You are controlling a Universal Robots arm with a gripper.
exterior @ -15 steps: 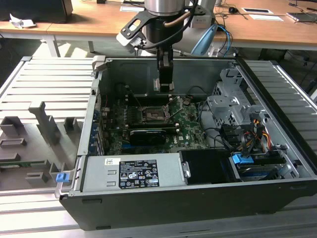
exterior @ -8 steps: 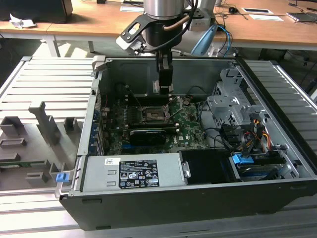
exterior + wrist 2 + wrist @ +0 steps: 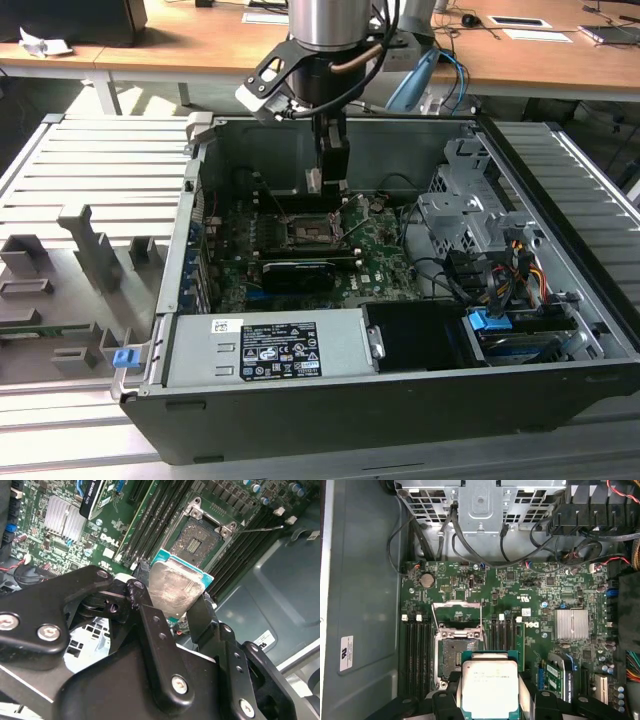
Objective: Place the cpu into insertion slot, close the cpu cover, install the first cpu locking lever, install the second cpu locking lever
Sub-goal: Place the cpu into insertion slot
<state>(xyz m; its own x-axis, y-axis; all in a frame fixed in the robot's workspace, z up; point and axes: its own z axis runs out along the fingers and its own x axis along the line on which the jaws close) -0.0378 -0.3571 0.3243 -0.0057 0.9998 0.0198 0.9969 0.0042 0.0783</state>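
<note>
The gripper (image 3: pixel 172 600) is clamped on the cpu (image 3: pixel 490 687). It hangs above the insertion slot (image 3: pixel 457 652) (cpu cover (image 3: pixel 456 611) raised).

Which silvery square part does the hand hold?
The smooth cpu, clamped in the hand; the ribbed heatsink sits on the green board.

We are looking at a robotics lab bench set up in an office-like room. An open desktop computer case (image 3: pixel 350 410) lies on a ribbed aluminium-profile table (image 3: pixel 100 150), with grey moulded fixtures (image 3: pixel 95 240) beside it on the exterior view's left. A robot arm (image 3: pixel 330 20) reaches down into the case, its gripper (image 3: pixel 328 183) clamped on the cpu (image 3: pixel 490 690) above the motherboard (image 3: pixel 530 585). Behind stand wooden desks (image 3: pixel 180 45) carrying papers (image 3: pixel 527 34) and cables (image 3: pixel 455 75).
</note>
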